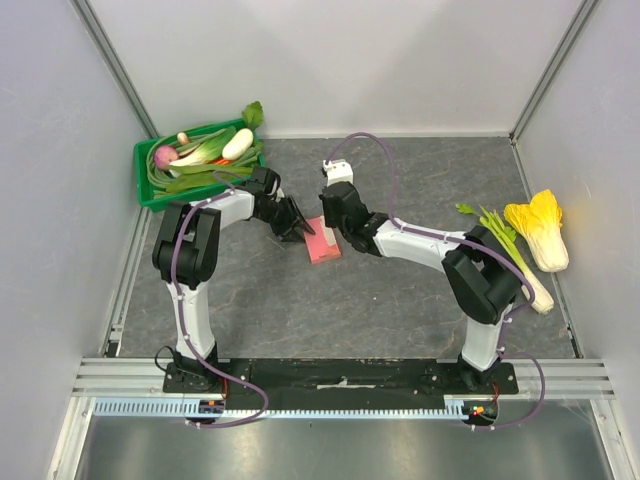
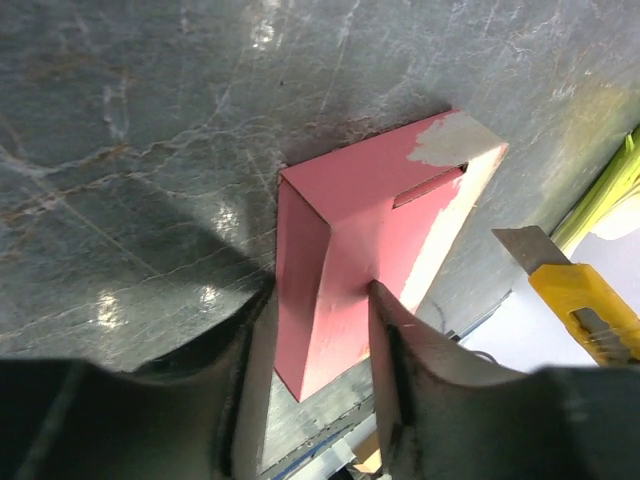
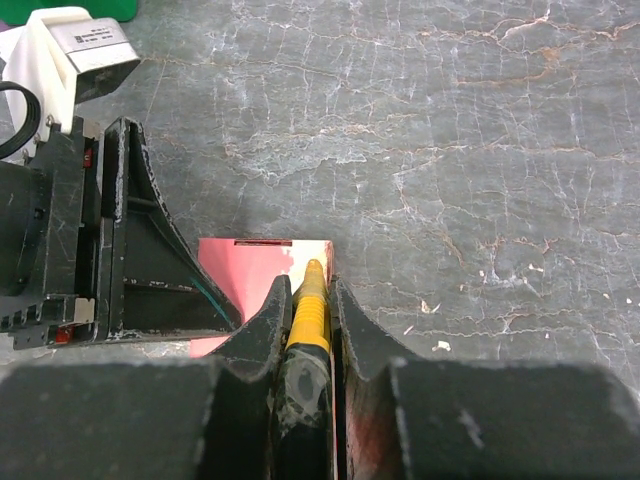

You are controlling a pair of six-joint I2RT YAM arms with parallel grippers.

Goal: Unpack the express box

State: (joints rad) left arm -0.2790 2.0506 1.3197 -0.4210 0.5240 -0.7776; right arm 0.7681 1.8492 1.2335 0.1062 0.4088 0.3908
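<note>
The express box (image 1: pixel 323 242), flat and pink-red, lies mid-table between both arms. In the left wrist view the box (image 2: pixel 365 225) shows a slit and a scuffed pale corner. My left gripper (image 2: pixel 318 300) closes on its near corner, one finger along its side wall and the other's tip (image 2: pixel 378 292) on its top face. My right gripper (image 3: pixel 312 285) is shut on a yellow utility knife (image 3: pixel 310 300), whose tip sits over the box's pale corner (image 3: pixel 312 252). The knife's blade (image 2: pixel 520 246) shows to the right of the box. Seen from above, the left gripper (image 1: pixel 298 228) and right gripper (image 1: pixel 335 228) flank the box.
A green crate (image 1: pixel 147 193) of vegetables stands at the back left, close behind the left arm. Celery (image 1: pixel 505 245) and a yellow-leafed cabbage (image 1: pixel 540 230) lie at the right by the wall. White walls enclose three sides; a metal rail (image 1: pixel 340 375) runs along the front.
</note>
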